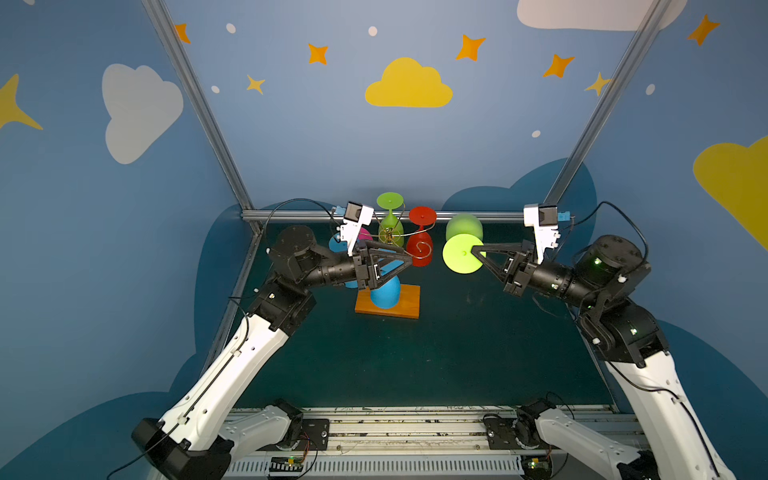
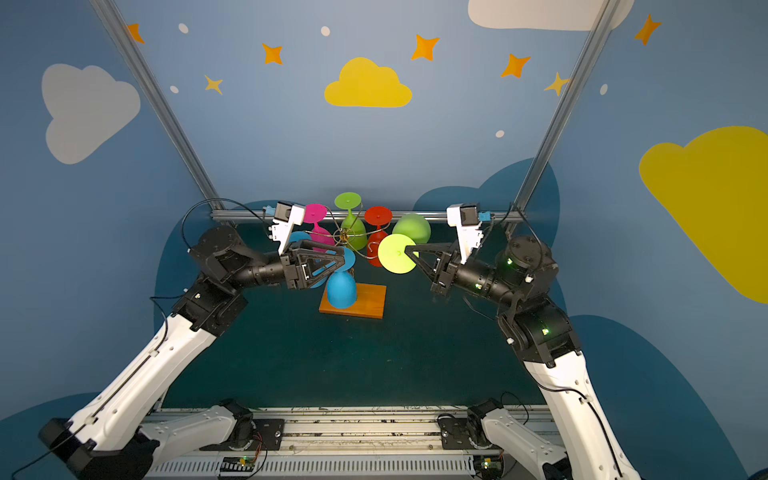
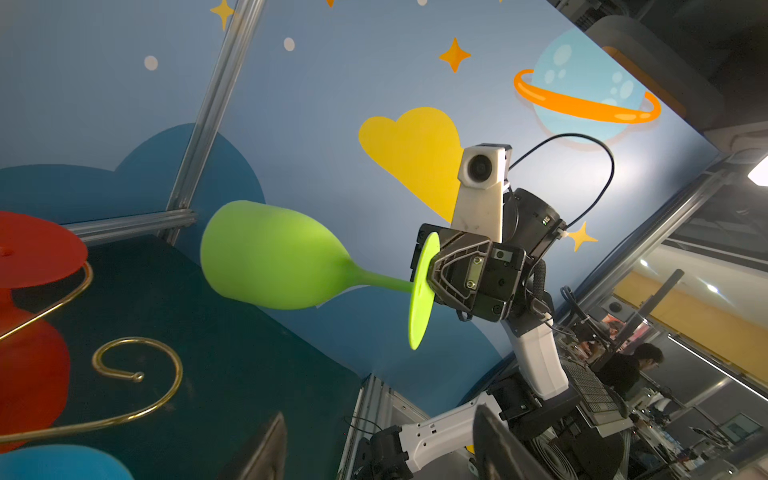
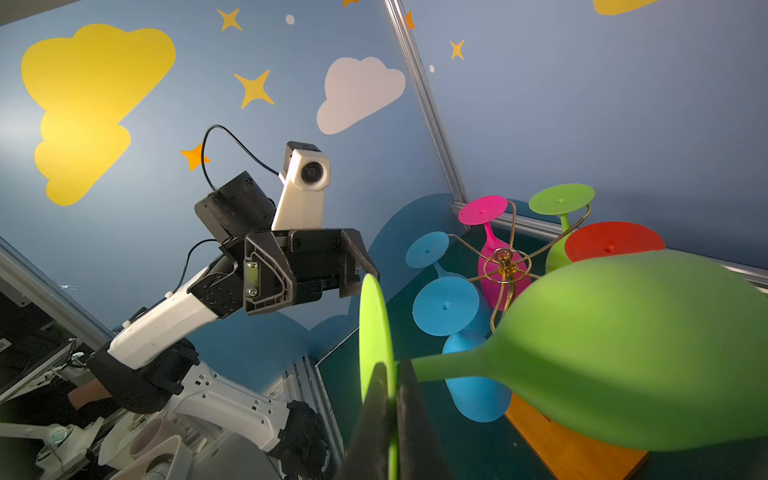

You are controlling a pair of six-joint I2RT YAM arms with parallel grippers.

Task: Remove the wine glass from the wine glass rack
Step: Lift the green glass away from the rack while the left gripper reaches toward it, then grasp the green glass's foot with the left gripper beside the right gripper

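Lime-green wine glass (image 1: 462, 261) hangs clear of the wine glass rack (image 1: 409, 303) in both top views, sideways in the air just right of it above the worktop (image 1: 415, 365). The right gripper (image 1: 473, 250) jaws are clamped on its foot, and the left gripper (image 1: 410, 262) hovers at the rack over a blue glass (image 1: 385, 295). In the left wrist view the glass lies level, held by the foot, with a gold scroll arm (image 3: 137, 374) curling beside a red glass (image 3: 37, 249). In the right wrist view the left gripper's jaws are apart, and a pink glass (image 4: 482, 210) hangs on the rack.

Soft even light, warped edges
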